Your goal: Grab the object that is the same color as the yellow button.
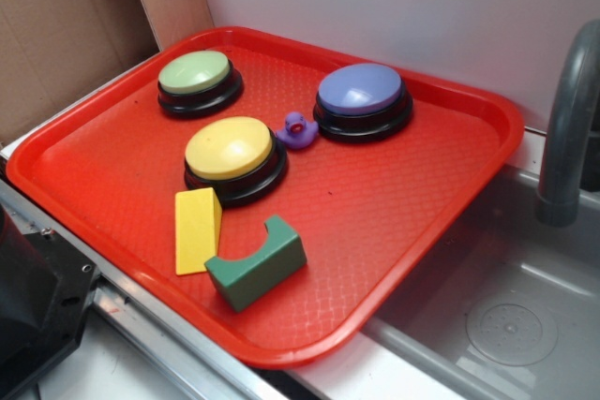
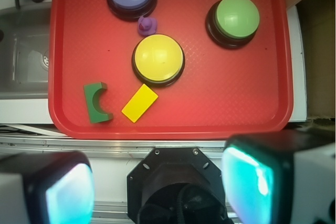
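A: We start with the biggest thing, the red tray, lying on the tabletop beside a grey sink. Everything for the task is on it.

B: Next the three dome buttons: the purple button, the green button and the yellow button, the last nearest the front edge.

A: Then the blocks. The green arch block lies just beside the yellow wedge, which is the object we want; it lies flat right in front of the yellow button.

B: Smallest is the purple duck, between the yellow and purple buttons.

A: And our jaws?

B: In the wrist view the gripper hangs high above the tray's near edge, pads spread wide, holding nothing.

A: So we judge nothing is done yet: approach, descent and grasp all remain.
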You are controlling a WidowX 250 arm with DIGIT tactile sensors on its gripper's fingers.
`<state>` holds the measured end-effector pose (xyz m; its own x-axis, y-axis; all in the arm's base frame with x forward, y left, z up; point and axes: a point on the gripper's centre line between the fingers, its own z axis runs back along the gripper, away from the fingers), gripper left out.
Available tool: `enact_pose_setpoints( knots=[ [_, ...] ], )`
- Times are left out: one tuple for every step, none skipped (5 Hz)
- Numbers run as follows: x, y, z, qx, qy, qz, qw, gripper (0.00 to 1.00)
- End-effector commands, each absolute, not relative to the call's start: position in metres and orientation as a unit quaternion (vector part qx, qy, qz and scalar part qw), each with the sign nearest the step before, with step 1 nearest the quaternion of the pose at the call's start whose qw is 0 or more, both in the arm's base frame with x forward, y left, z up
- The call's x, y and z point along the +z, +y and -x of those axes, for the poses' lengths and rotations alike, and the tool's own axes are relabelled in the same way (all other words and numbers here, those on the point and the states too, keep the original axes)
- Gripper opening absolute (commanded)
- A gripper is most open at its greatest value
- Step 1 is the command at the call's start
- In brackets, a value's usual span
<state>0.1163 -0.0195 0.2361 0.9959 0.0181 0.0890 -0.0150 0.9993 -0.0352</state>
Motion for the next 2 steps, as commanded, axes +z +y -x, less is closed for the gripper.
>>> enact_pose_setpoints(
  knots=[
    [0.236, -0.020, -0.116, 0.008, -0.045, 0.017, 0.999, 1.00],
    [0.220, -0.017, -0.124, 0.000, -0.040, 0.030, 0.999, 1.00]
  ],
)
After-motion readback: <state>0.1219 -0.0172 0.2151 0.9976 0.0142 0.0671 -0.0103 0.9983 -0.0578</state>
